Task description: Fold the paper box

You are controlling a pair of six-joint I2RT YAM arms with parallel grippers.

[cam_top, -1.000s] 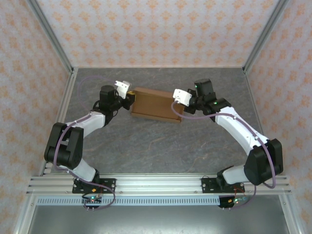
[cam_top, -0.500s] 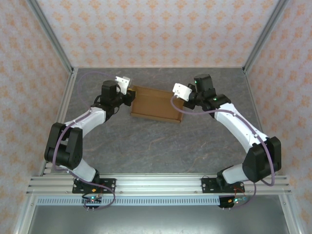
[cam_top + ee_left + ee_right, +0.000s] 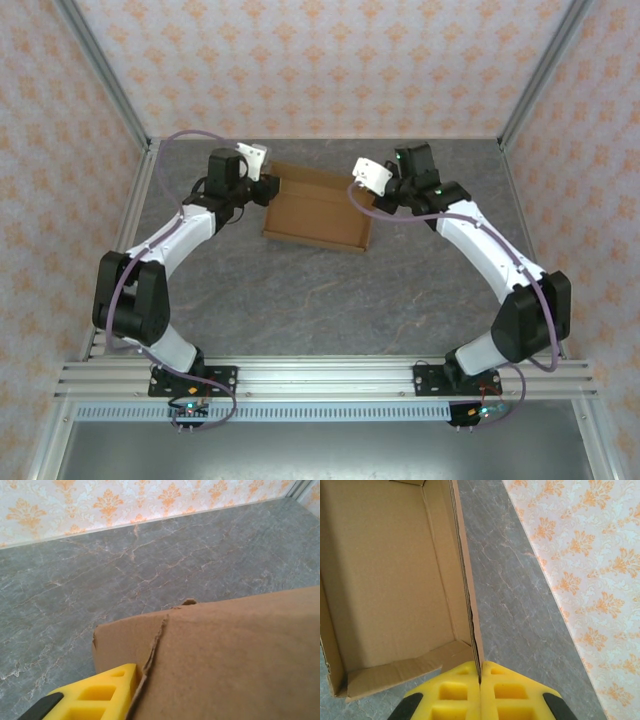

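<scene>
The paper box [image 3: 318, 210] is a shallow open tray of brown cardboard, standing at the back middle of the table. My right gripper [image 3: 362, 190] is at its right far corner. In the right wrist view, this gripper [image 3: 480, 672] is shut on the thin side wall [image 3: 465, 570], with the box's bare inside [image 3: 385, 580] to the left. My left gripper [image 3: 268, 186] is at the box's left end. In the left wrist view, one yellow finger [image 3: 95, 695] lies against the outer cardboard wall [image 3: 230, 660], which hides the other finger.
The grey marble table [image 3: 300, 300] has free room in front of the box. Patterned walls [image 3: 320, 60] and aluminium posts [image 3: 105, 70] close in the back and both sides. The back wall's foot [image 3: 125, 522] runs close behind the box.
Both grippers and the box have shifted toward the back wall. The box's far side has been lifted higher.
</scene>
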